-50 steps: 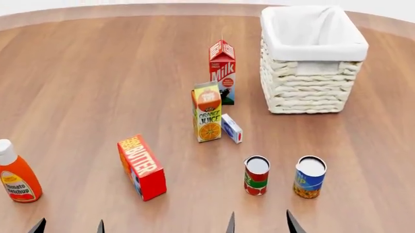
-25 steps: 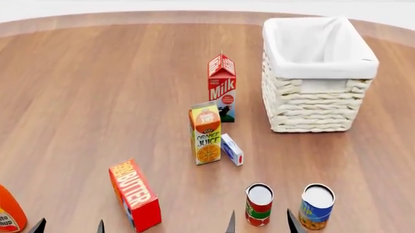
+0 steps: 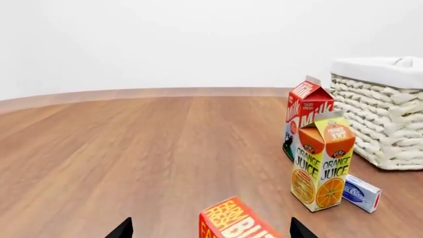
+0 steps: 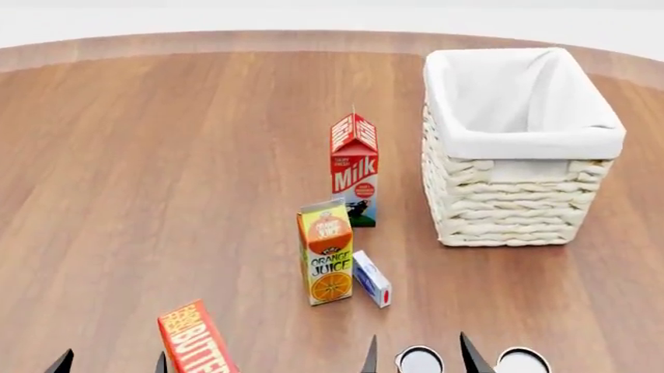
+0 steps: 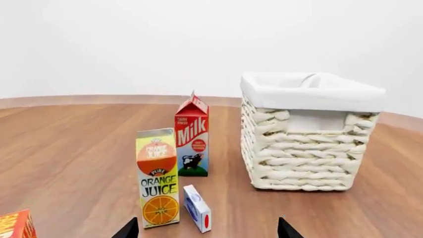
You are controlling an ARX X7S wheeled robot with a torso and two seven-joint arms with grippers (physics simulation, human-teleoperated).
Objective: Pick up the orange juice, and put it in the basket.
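Observation:
The orange juice carton (image 4: 326,252) stands upright on the wooden table, in front of the red-and-white milk carton (image 4: 354,168). It also shows in the left wrist view (image 3: 322,161) and the right wrist view (image 5: 157,177). The cream wicker basket (image 4: 518,198) with a white liner stands to its right and farther back; it shows in the right wrist view (image 5: 307,146) too. My left gripper (image 4: 109,363) and right gripper (image 4: 415,359) sit at the near edge, both open and empty, well short of the juice. Only the fingertips show.
A red butter box (image 4: 192,338) stands just ahead of the left gripper. A small white-and-blue box (image 4: 372,288) lies right of the juice. Two cans (image 4: 419,360) (image 4: 521,360) stand by the right gripper. The wooden table (image 4: 155,155) extends far left.
The head view has advanced and tilted: every object has slid down the picture toward me. The ketchup bottle has left the view. The fingertips hold the same spots.

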